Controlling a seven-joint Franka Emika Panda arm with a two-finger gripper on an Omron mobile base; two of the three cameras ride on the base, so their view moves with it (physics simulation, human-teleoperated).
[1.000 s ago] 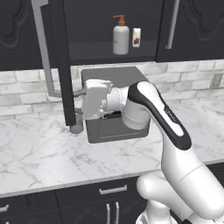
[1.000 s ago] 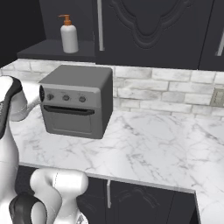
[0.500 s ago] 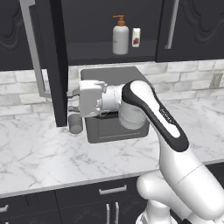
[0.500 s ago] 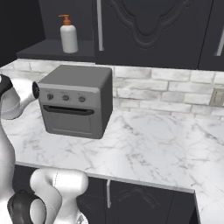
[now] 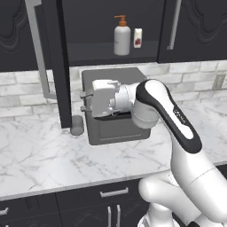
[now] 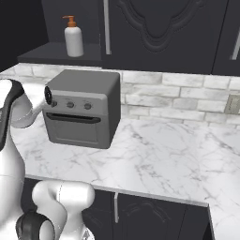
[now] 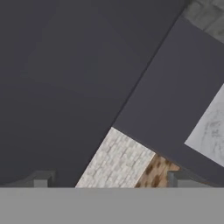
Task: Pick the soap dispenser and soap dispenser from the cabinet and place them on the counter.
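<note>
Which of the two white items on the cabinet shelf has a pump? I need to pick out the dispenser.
The taller white soap dispenser with the orange pump, standing on the left. The small white carton beside it is shorter, boxy, red-marked and has no pump.

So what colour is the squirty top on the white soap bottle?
Orange, on the soap dispenser; clearest in the left base view.

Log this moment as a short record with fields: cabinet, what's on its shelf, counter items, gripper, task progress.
cabinet: wall cabinet, door swung open
shelf: white soap bottle with orange pump, upright; small white carton just right of it
counter: marble counter holds a grey toaster oven and a short grey cup at the foot of the open door
gripper: gripper open, empty, in front of the toaster oven, about level with the shelf
progress: no bottle on the counter yet
</note>
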